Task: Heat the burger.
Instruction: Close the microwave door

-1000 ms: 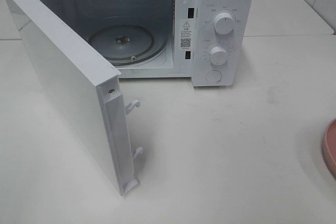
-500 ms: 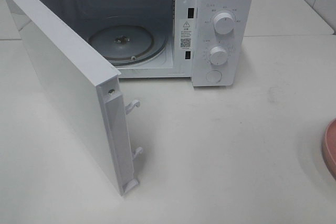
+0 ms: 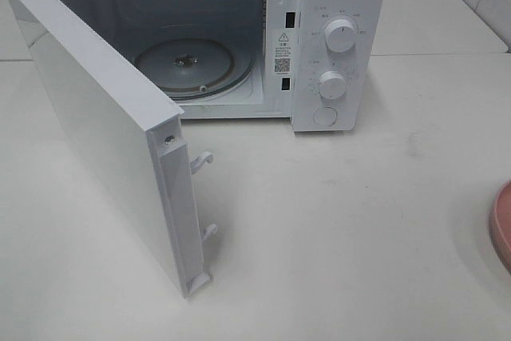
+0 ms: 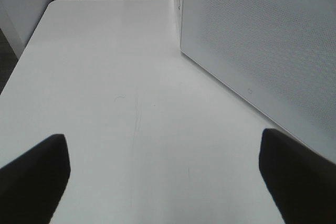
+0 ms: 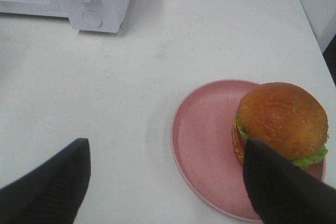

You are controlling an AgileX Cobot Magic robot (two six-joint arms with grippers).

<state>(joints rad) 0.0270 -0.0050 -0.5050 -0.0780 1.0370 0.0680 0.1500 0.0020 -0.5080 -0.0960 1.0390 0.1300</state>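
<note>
Nothing has moved since the earlier frames: microwave [image 3: 239, 37], its door [image 3: 104, 125] swung wide, and the sliver of pink plate [image 3: 503, 225] at the table edge all sit the same.

Burger [image 5: 281, 121] sits on the plate [image 5: 210, 150], toward the plate's far side from the microwave, well apart from the oven. Only the right wrist view shows it; the high view cuts it off.

Right gripper [image 5: 168, 182] is spread wide, holding nothing, hovering above the table near the plate. Burger lies just ahead of it and offset to one side, right by one finger [image 5: 283, 187], which overlaps the bun's lower edge in view; touching or just above, hard to tell from this angle. Burger is round, so no long axis to line up with.

Left gripper [image 4: 168, 177] is also spread and empty, over bare table [image 4: 121, 77] on the outer side of the open door.

Right arm is clearly the nearer one. Next move likely needs it to shift sideways to centre the burger between the fingers, then close. Turntable [image 3: 185, 65] is empty and ready.
</note>
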